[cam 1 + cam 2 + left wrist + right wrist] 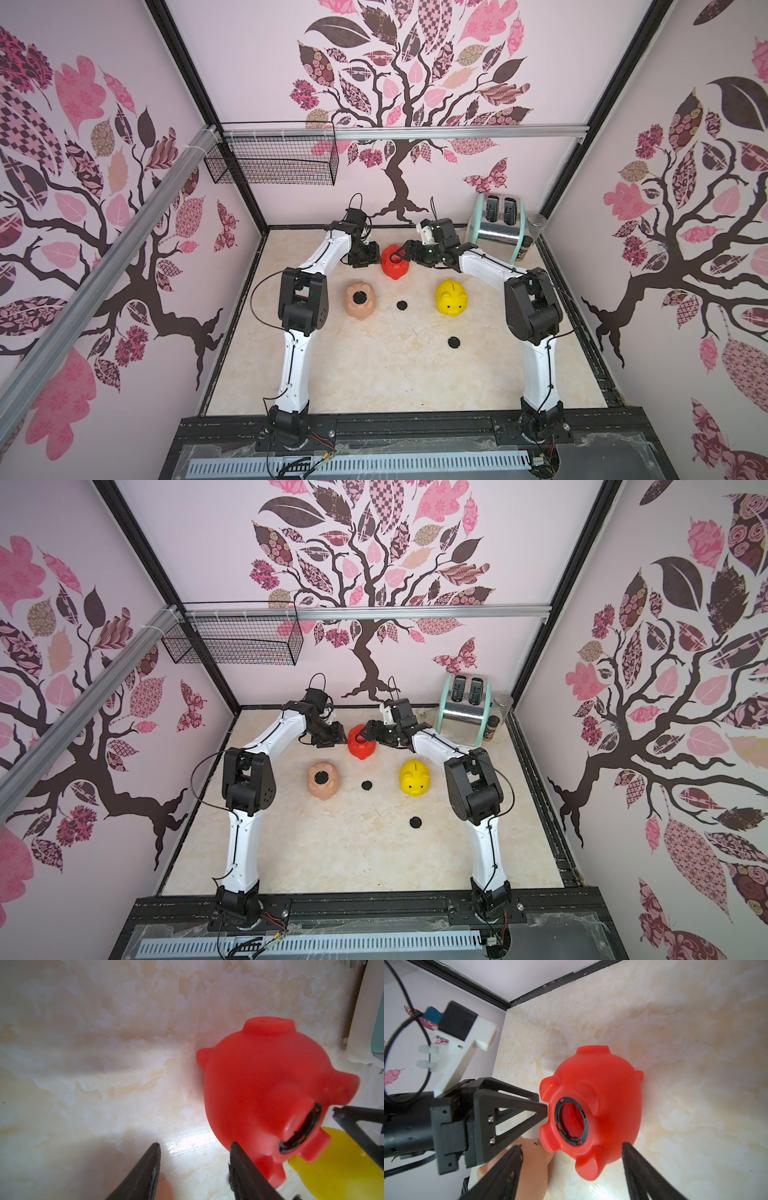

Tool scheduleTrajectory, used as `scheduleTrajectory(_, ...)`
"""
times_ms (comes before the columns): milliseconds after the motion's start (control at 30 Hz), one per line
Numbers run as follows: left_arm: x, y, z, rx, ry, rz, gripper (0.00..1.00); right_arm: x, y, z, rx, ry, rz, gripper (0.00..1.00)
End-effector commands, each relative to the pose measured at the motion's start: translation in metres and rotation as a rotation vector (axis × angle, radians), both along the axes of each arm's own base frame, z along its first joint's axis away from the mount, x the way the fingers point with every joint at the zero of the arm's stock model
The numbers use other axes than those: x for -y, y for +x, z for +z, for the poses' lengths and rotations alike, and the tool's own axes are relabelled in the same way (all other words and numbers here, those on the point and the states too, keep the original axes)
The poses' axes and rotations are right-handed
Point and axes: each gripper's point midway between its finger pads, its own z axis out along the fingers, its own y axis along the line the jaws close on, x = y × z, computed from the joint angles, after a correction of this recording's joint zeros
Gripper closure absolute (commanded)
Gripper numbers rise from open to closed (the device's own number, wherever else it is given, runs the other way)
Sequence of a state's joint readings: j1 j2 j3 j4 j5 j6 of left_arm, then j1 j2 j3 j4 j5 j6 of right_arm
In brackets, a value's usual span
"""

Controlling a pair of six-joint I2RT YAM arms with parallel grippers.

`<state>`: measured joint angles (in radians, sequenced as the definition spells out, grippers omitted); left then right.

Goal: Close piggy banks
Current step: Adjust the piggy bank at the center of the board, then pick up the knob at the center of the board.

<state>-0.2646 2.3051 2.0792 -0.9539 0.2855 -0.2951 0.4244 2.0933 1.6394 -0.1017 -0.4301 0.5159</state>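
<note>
- 3 glossy moulded-plastic piggy banks rest on the marbled beige tabletop [374, 374]: the red pig [395, 266] at the back, tipped, black-ringed belly hole [571, 1124] open; peach pig [351, 306] and yellow pig [451, 297] nearer.
- Left pincer [194, 1145]: jaws apart, empty, just beside the red pig. Right pincer [572, 1145]: jaws wide apart, empty, facing the hole.
- Brace the slick round body, then press a flat black plug disc [401, 305] in squarely.

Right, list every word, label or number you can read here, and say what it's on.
No text here can be read.
Label on the small jar beside the toaster: some print, too small and blurred to read.
On the red piggy bank, peach-pink piggy bank and yellow piggy bank: no lettering shows.
</note>
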Motion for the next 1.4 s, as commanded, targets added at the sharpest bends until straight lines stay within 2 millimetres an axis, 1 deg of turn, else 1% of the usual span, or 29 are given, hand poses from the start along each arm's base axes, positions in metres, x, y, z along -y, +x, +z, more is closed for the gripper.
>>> scheduleTrajectory(0,0.003,-0.004,-0.006,-0.011,0.009,-0.021,0.44,0.009,-0.007,0.024,0.056,-0.05,-0.01,0.23)
scheduleTrajectory(100,-0.002,-0.005,0.001,-0.003,0.028,-0.012,0.44,0.014,-0.014,0.028,0.049,-0.07,-0.006,0.25)
scheduleTrajectory(167,-0.005,-0.007,0.011,0.013,0.037,-0.003,0.44,0.018,-0.024,0.027,0.033,-0.079,-0.01,0.26)
scheduleTrajectory(267,-0.011,-0.01,0.031,0.058,0.04,0.021,0.44,0.027,-0.04,0.024,-0.008,-0.107,-0.025,0.27)
scheduleTrajectory(333,-0.016,-0.014,0.051,0.092,0.037,0.031,0.44,0.032,-0.055,0.021,-0.033,-0.135,-0.022,0.29)
scheduleTrajectory(400,-0.024,-0.02,0.07,0.129,0.047,0.048,0.44,0.032,-0.07,0.017,-0.046,-0.166,-0.011,0.33)
scheduleTrajectory(467,-0.033,-0.03,0.082,0.156,0.048,0.072,0.44,0.028,-0.088,0.011,-0.061,-0.211,0.021,0.34)
scheduleTrajectory(533,-0.04,-0.041,0.1,0.199,0.042,0.086,0.44,0.022,-0.106,0.004,-0.071,-0.257,0.054,0.37)
scheduleTrajectory(600,-0.044,-0.053,0.114,0.223,0.043,0.086,0.43,0.02,-0.119,-0.004,-0.08,-0.29,0.075,0.4)
scheduleTrajectory(667,-0.05,-0.071,0.124,0.235,0.055,0.071,0.44,0.018,-0.131,-0.012,-0.097,-0.316,0.098,0.42)
scheduleTrajectory(700,-0.054,-0.082,0.128,0.242,0.069,0.059,0.43,0.018,-0.137,-0.018,-0.107,-0.336,0.107,0.45)
scheduleTrajectory(733,-0.058,-0.091,0.124,0.237,0.086,0.054,0.43,0.018,-0.141,-0.022,-0.111,-0.353,0.114,0.49)
scheduleTrajectory(800,-0.068,-0.111,0.131,0.266,0.111,0.057,0.43,0.015,-0.149,-0.03,-0.123,-0.374,0.133,0.56)
scheduleTrajectory(867,-0.072,-0.129,0.137,0.29,0.104,0.045,0.43,0.011,-0.154,-0.035,-0.128,-0.387,0.149,0.61)
scheduleTrajectory(933,-0.074,-0.144,0.144,0.32,0.095,0.033,0.42,0.008,-0.154,-0.04,-0.127,-0.408,0.156,0.68)
scheduleTrajectory(1000,-0.08,-0.159,0.145,0.348,0.102,0.028,0.42,0.006,-0.152,-0.044,-0.133,-0.435,0.157,0.72)
scheduleTrajectory(1100,-0.092,-0.171,0.141,0.408,0.139,0.052,0.41,0.002,-0.15,-0.052,-0.135,-0.475,0.165,0.76)
scheduleTrajectory(1200,-0.099,-0.181,0.133,0.419,0.162,0.061,0.42,0.001,-0.145,-0.062,-0.146,-0.529,0.162,0.77)
scheduleTrajectory(1300,-0.108,-0.187,0.137,0.457,0.209,0.081,0.42,-0.001,-0.141,-0.068,-0.163,-0.554,0.169,0.77)
scheduleTrajectory(1367,-0.113,-0.187,0.146,0.501,0.216,0.105,0.43,-0.004,-0.139,-0.072,-0.17,-0.568,0.172,0.77)
